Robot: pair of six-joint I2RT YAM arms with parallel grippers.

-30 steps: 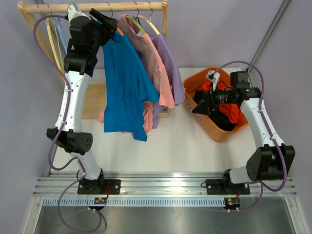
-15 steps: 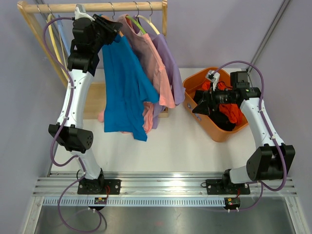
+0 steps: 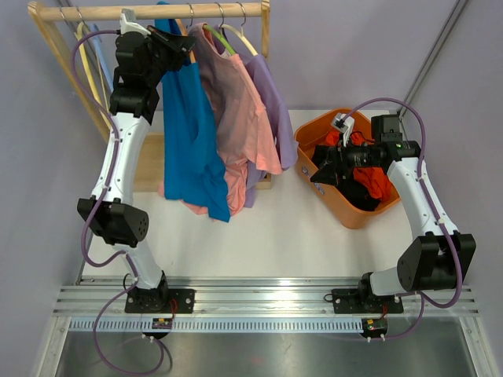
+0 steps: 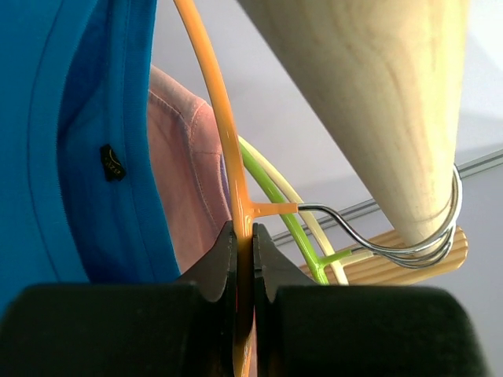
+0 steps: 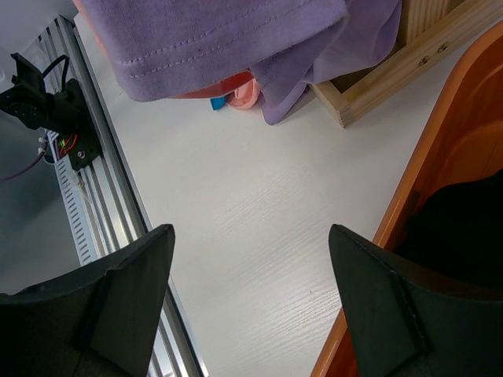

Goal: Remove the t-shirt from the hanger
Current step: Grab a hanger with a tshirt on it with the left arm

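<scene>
A blue t-shirt (image 3: 185, 133) hangs from an orange hanger (image 4: 216, 102) on the wooden rail (image 3: 212, 10) at the back left. My left gripper (image 3: 185, 47) is up at the rail and shut on the orange hanger's arm just below its metal hook; in the left wrist view the left gripper (image 4: 244, 232) pinches the orange bar, with the blue collar (image 4: 71, 141) to its left. My right gripper (image 3: 321, 173) stands open and empty over the table beside the orange basket (image 3: 355, 221); the right wrist view shows this gripper (image 5: 250, 229) over bare table.
A pink t-shirt (image 3: 240, 118) and a purple one (image 3: 275, 102) hang right of the blue one, on green (image 4: 275, 196) and cream hangers. Empty yellow and blue hangers (image 3: 85, 71) hang at the rail's left end. The basket holds red and black clothes. The rack's wooden foot (image 5: 393, 71) lies near the basket.
My left gripper has closed onto the orange hanger. The blue t-shirt has swung left and hangs narrower, uncovering more of the pink one. The right arm has not moved.
</scene>
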